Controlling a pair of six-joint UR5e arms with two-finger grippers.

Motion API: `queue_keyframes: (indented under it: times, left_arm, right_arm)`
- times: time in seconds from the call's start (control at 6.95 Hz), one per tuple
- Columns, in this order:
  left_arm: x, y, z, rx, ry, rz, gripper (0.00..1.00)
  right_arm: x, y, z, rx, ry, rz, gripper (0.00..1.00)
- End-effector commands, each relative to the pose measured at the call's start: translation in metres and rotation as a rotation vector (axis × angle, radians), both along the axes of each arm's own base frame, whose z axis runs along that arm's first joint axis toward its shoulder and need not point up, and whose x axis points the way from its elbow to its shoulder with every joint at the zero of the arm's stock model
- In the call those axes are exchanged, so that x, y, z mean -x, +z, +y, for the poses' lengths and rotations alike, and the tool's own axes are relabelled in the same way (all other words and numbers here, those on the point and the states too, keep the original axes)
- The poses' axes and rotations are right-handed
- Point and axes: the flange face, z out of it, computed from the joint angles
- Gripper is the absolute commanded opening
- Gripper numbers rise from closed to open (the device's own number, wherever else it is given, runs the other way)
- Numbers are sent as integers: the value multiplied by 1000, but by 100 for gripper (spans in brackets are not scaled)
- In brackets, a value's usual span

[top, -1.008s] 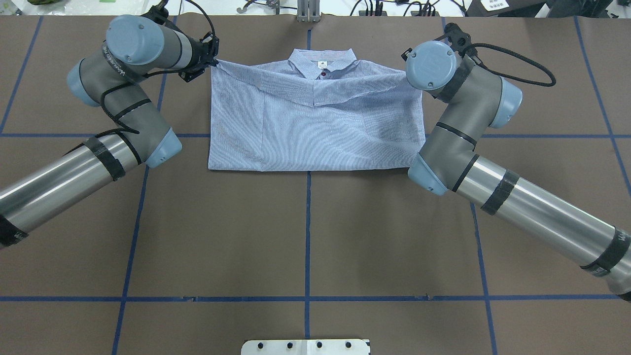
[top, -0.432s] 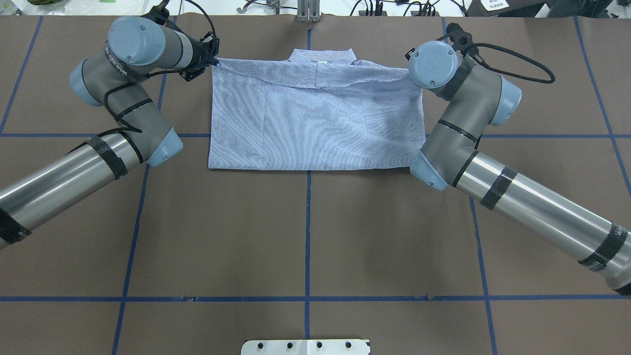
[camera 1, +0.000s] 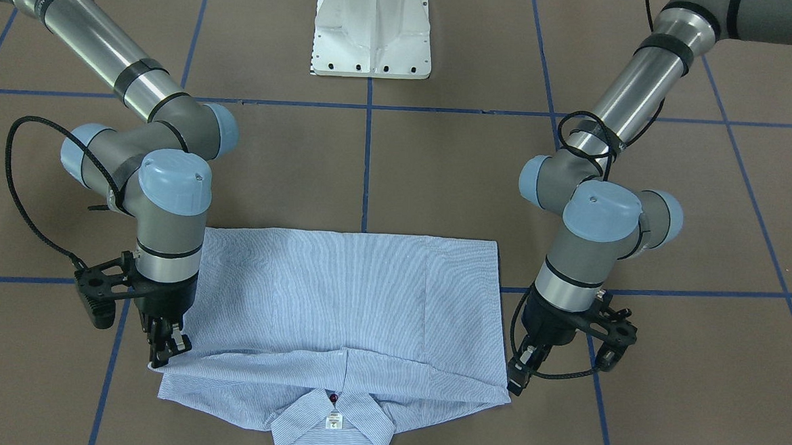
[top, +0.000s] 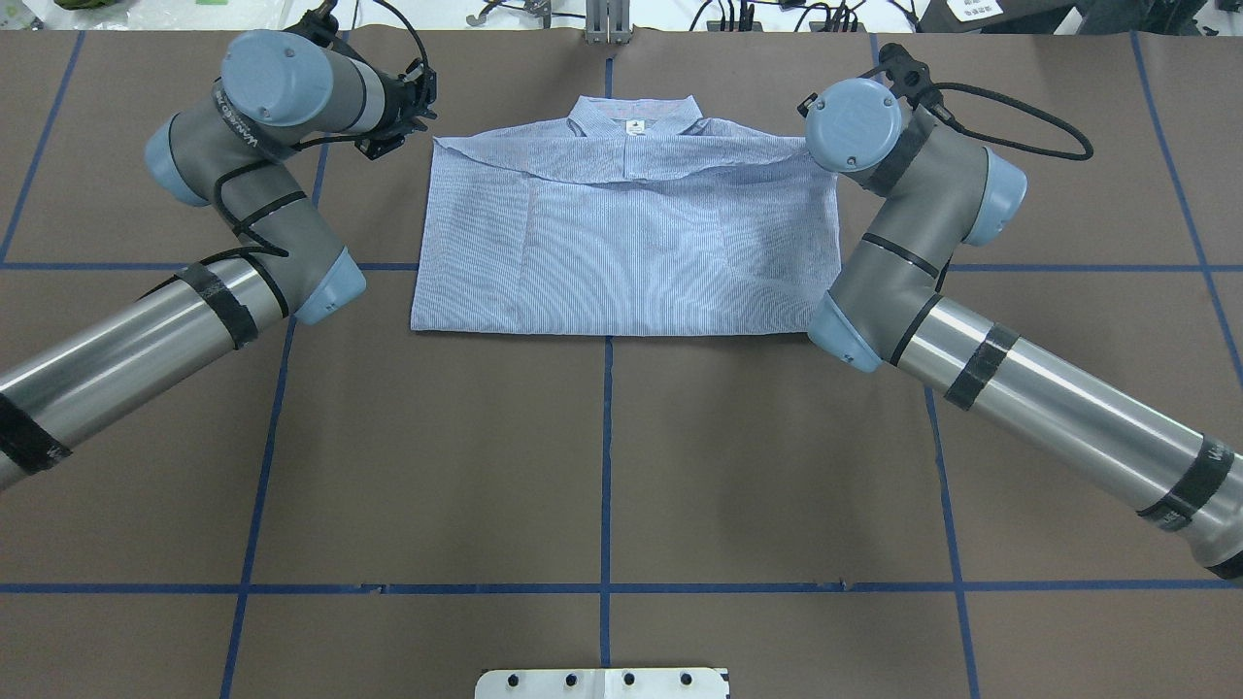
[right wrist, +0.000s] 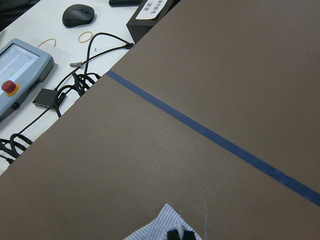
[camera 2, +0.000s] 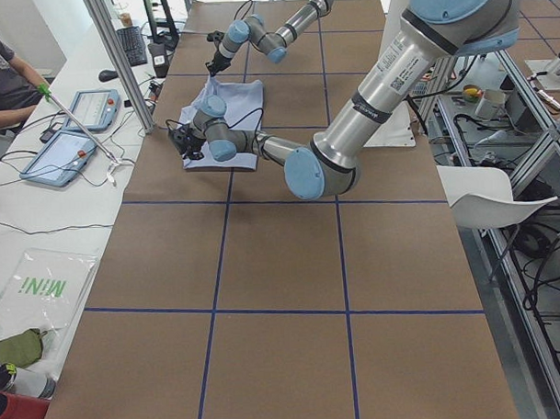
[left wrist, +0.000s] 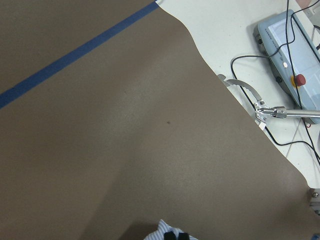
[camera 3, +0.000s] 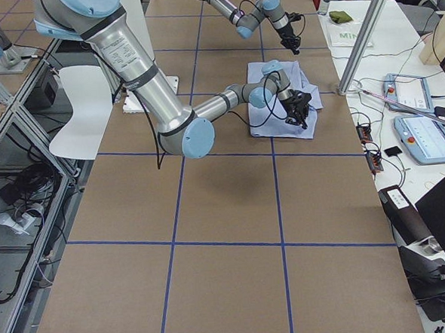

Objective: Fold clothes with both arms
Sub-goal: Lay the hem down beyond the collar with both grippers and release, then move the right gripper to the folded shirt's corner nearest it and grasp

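The blue-and-white pinstriped shirt (top: pixel 621 252) (camera 1: pixel 338 294) lies flat at the far middle of the table. Its lower part is folded up over the chest. The collar (camera 1: pixel 331 429) with its white label (camera 1: pixel 335 421) shows beyond the folded edge. My left gripper (camera 1: pixel 515 385) (top: pixel 427 126) points down at the fold's corner on its side. In the left wrist view its tips (left wrist: pixel 176 235) stand close together with striped cloth at them. My right gripper (camera 1: pixel 162 358) does the same at the opposite corner, again with cloth at its tips (right wrist: pixel 180 234). In the overhead view its wrist hides it.
The white pedestal base (camera 1: pixel 373 38) stands at the near middle edge. Blue tape lines (top: pixel 606 466) grid the brown table cover. Past the far edge lie cables, teach pendants (left wrist: pixel 295 60) (right wrist: pixel 20 70) and a mouse (right wrist: pixel 79 15). A seated person (camera 2: pixel 4 72) is beside that bench.
The folded edge covered the lower collar 0.4 s ago. It now sits a little nearer the robot and sags in the middle, so the label shows again. The left corner has shifted slightly inward.
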Motion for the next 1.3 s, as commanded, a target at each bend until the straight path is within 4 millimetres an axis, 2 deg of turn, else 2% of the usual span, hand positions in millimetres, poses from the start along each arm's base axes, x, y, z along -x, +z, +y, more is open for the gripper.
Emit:
queue_keyframes:
  times: [0.0,0.14,0.29,0.43,0.58,0.72,0.86,1.01,1.15]
  left_arm:
    - [2,1,-2,-1,-3,1,40]
    - [13,-3,-7,-10,-16,10,40]
    - [20,-11,-3,-30,-18,26,40]
    - [30,-2,10,-43,-12,30,40]
    - [36,2,16,-84,6,17,40]
    - [37,8,18,-98,11,11,40]
    - [39,16,19,-99,15,-2,40]
    - [39,13,21,-106,18,0,40]
    - [40,13,23,-107,18,1,40]
  right_arm:
    - [1,-4,-1,-3,-1,-7,43]
    - [-6,-16,-4,-11,-9,-25,43]
    - [-11,-30,7,-23,-39,-71,49]
    - [-13,-24,44,-39,-72,-91,50]
    - [-25,-29,91,-50,-123,-139,52]
    - [-44,-19,125,3,-184,-207,59]
    - [-57,8,149,48,-192,-219,60]
    - [-49,25,159,69,-212,-204,61]
    - [-38,28,167,76,-230,-200,62]
